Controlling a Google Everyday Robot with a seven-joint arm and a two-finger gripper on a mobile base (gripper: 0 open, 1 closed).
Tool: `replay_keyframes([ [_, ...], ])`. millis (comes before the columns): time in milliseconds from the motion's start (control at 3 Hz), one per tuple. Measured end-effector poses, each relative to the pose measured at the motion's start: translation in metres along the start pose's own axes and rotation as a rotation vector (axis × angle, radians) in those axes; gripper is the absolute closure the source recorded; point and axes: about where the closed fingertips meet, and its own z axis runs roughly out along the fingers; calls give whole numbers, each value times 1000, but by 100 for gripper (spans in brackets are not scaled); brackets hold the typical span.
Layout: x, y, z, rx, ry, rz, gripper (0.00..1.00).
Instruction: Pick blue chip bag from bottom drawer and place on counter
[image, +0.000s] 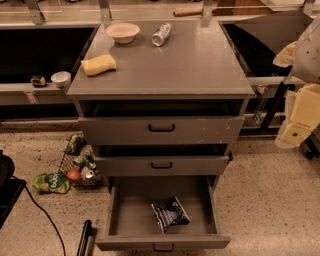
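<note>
The blue chip bag (170, 214) lies crumpled on the floor of the open bottom drawer (125, 220), right of its middle. The drawer is pulled fully out; its small black handle (163, 247) shows at the front. The two shallower drawers above stand slightly ajar. The counter (180, 67) is the flat grey top of the cabinet. My gripper (296, 131) hangs at the far right edge of the view, beside the cabinet higher than the counter top, well away from the bag and holding nothing that I can see.
On the counter sit a white bowl (122, 32) at the back left, a tipped can (161, 34) at the back middle and a yellow sponge (98, 65) at the left. On the floor to the left lie a green pouch (51, 183) and a wire basket (80, 165) with small items.
</note>
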Motion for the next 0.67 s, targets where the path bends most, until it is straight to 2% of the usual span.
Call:
replay_keyframes([
  [333, 0, 0, 0, 0, 0, 0, 0],
  [667, -5, 9, 27, -8, -41, -37, 0],
])
